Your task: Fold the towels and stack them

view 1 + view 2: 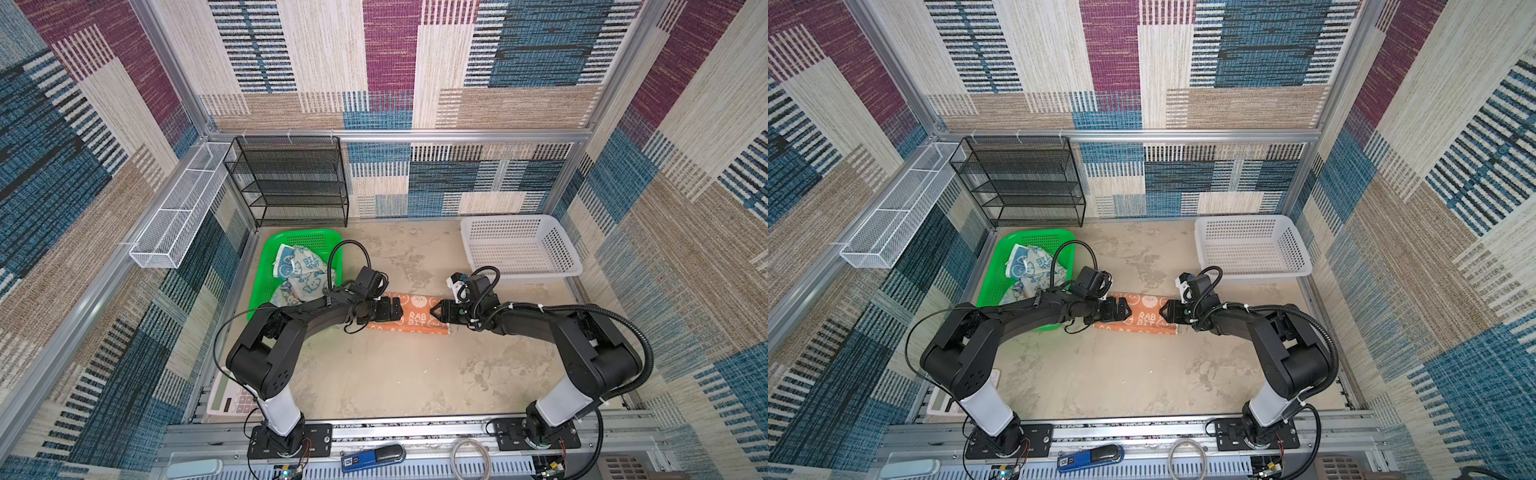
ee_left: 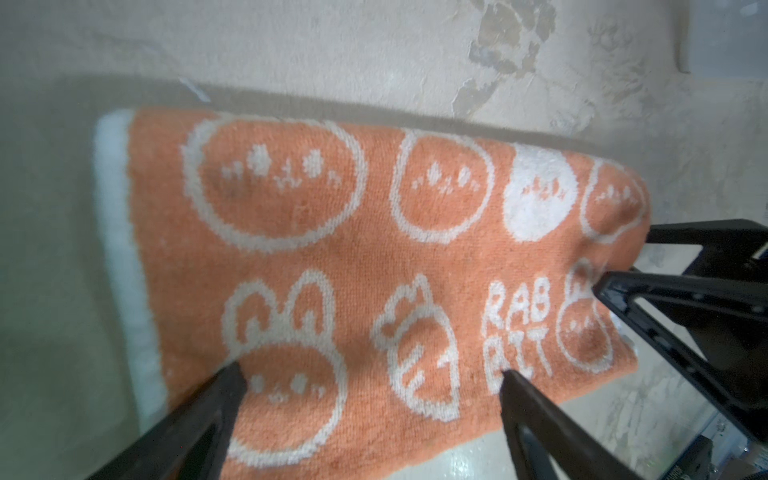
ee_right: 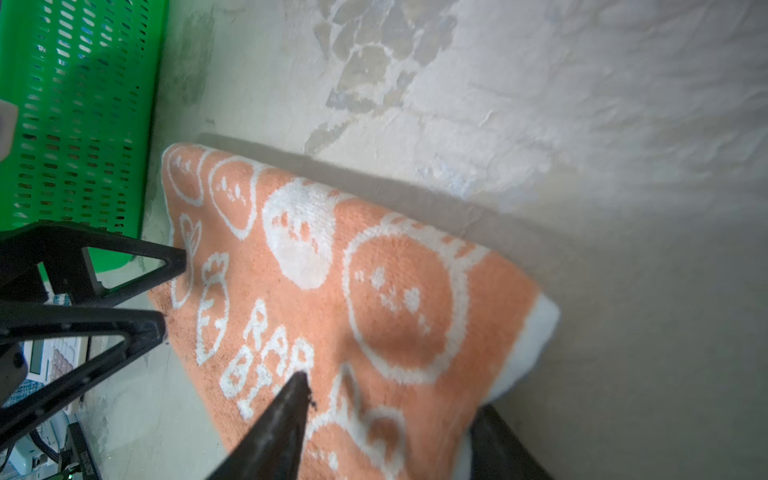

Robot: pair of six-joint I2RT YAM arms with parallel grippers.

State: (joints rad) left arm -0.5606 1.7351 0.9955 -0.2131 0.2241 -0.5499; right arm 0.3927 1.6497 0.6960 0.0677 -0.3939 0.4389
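**A:** Starting at the left, what is sitting behind the left jaws?

**B:** The green basket, with the other towels lying crumpled in it. The left gripper is hovering with its jaws spread wide, holding nothing. The orange towel, folded long on the table, is lying under and ahead of its fingertips.

**A:** And the right gripper?

**B:** Its jaws are standing about half-closed, with the towel's other end between them. Whether they are truly gripping, I cannot tell.

**A:** What is worrying you?

**B:** A one-sided pull. If the right jaws are catching only the top layer, lifting could peel the fold open. With the left end loose, the towel could drag or twist toward the white basket behind the right jaws.
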